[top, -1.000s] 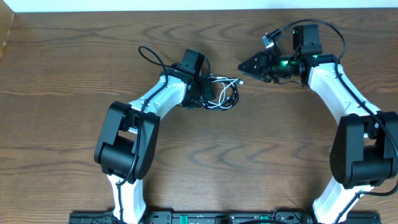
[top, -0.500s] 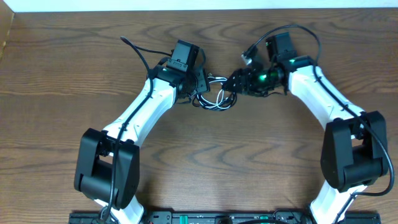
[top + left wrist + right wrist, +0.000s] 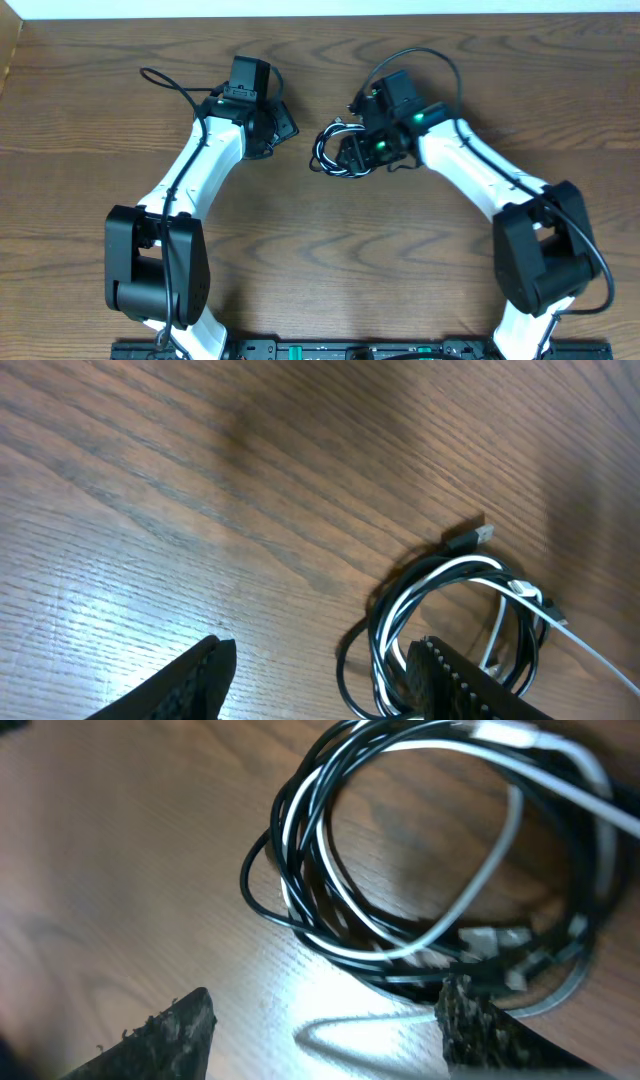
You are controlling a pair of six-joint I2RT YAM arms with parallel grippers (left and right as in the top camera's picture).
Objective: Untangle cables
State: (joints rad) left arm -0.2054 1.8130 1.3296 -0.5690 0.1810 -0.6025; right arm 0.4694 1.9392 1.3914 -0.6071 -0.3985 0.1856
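A black cable point(image 3: 322, 155) and a white cable point(image 3: 336, 133) lie coiled together in one tangled bundle on the wooden table. My left gripper point(image 3: 285, 120) is open and empty, just left of the bundle. In the left wrist view the bundle point(image 3: 450, 620) lies past the open jaws point(image 3: 320, 680), with a black plug point(image 3: 470, 537) sticking out. My right gripper point(image 3: 350, 150) is open and sits over the bundle's right side. In the right wrist view the coils point(image 3: 400, 870) lie just beyond the open jaws point(image 3: 325, 1025), not gripped.
The wooden table point(image 3: 320, 250) spreads all round the bundle. A thick black arm wire point(image 3: 170, 80) loops off the left arm, and another point(image 3: 420, 55) arcs over the right arm. The table's far edge point(image 3: 320, 16) runs along the top.
My left gripper has drawn back left and up, away from the bundle. My right gripper has moved left onto the bundle. The bundle has shifted slightly.
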